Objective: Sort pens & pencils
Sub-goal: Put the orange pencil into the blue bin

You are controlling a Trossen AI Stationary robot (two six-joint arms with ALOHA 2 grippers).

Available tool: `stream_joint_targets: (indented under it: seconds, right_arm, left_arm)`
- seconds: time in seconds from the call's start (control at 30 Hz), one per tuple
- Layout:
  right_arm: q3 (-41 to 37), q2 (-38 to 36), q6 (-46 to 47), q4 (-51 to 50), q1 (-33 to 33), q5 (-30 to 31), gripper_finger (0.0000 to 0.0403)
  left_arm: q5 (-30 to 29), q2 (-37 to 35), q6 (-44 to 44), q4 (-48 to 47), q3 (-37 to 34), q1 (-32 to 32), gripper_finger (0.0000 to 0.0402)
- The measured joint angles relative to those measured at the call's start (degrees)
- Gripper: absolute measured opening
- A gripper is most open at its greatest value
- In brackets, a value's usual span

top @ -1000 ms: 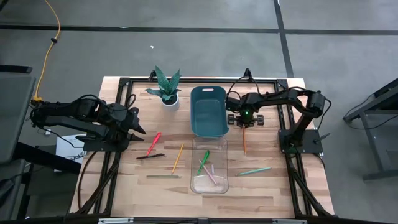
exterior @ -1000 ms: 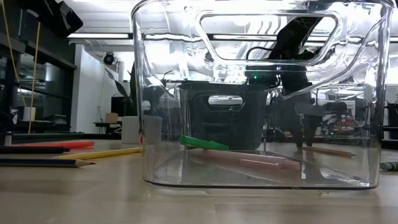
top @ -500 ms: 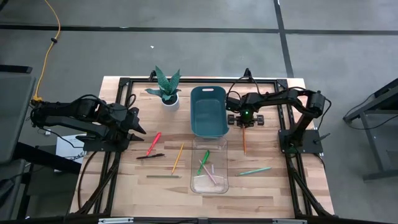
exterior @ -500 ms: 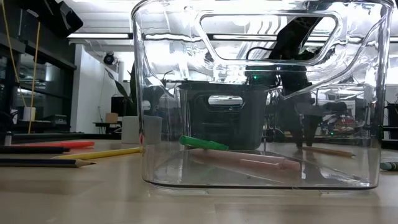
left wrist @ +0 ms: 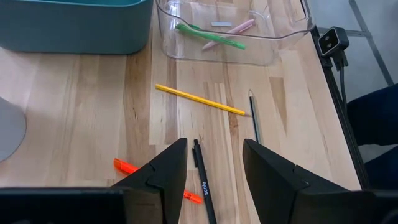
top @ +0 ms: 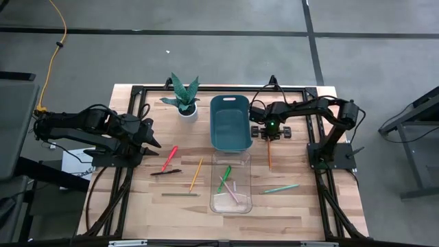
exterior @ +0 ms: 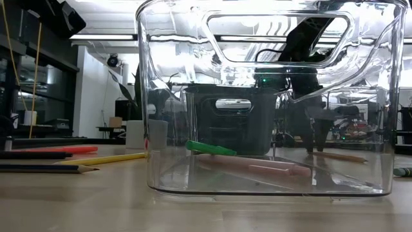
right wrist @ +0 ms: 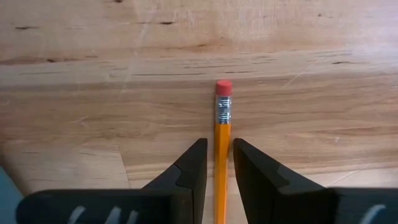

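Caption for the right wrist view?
Right claw straddling an orange pencil lying on the wooden table, eraser end forward.
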Motion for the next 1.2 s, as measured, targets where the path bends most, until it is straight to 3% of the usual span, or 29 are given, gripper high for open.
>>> stream_joint_targets:
  seconds: [0.33,0.63,1.2]
  right_arm:
    - [0.0,0.0,-0.29,0.02,0.0,0.02,0.0071]
    - [0.04,-0.02,-0.31,0.46,0.02,0.0,0.0007]
    - [0.04,-0.05,-0.98,0.46,0.01,0.17,0.0004]
  left_arm:
    - [0.0,-0.02,0.0,0.01,0.0,-0.01,0.0145]
    - [0.0,0.0,0.0,0.01,0.0,-0.01,0.0145]
    - [0.0,-0.01,0.0,0.01,0.0,0.01,0.0145]
